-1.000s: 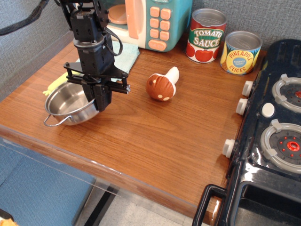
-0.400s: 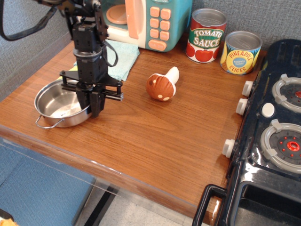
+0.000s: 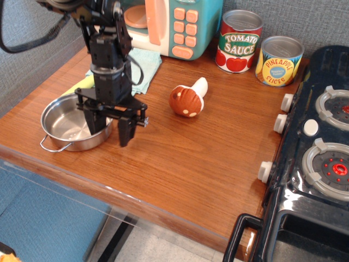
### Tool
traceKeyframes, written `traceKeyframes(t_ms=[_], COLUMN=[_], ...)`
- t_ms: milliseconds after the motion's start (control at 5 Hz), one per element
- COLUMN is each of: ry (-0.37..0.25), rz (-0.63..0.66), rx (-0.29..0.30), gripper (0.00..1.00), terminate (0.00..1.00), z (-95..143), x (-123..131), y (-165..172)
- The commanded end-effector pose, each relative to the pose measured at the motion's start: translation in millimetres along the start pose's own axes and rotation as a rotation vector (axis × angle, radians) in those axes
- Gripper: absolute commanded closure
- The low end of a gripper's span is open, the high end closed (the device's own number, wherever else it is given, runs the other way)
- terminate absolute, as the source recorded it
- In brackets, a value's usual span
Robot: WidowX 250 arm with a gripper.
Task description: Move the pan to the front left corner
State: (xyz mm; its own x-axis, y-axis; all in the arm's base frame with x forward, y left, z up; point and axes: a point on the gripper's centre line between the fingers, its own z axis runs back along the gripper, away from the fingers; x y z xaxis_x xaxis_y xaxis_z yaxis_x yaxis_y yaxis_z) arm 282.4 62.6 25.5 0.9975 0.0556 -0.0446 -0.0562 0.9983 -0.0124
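Pan (image 3: 71, 123) sits flat at front left corner (image 3: 22, 143); gripper (image 3: 109, 129) spread wide, holding nothing. Release step; next: lift clear

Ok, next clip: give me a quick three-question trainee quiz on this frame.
1. True or false: the pincer is clamped on the pan.
2. What lies between the pan and the tomato sauce can? A) a spoon B) the toy mushroom C) a cup
3. Fill in: the pan sits flat on the tabletop near its front ____ corner.

Key: 1 false, the fingers are spread, straddling the pan's right rim; 2 B; 3 left.
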Motion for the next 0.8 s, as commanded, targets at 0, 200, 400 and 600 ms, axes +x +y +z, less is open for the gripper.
traceKeyframes(t_ms=[0,200,400,600], ry=[-0.123,-0.123,-0.123,-0.123], rz=[-0.064,-0.064,-0.064,-0.064], rx=[0.018,0.018,0.018,0.018], gripper=[0.00,0.00,0.00,0.00], terminate=[0.00,0.00,0.00,1.00], z=[41.6,41.6,41.6,41.6], x=[-4.7,-4.7,-4.7,-4.7], y=[-1.5,-1.5,-1.5,-1.5])
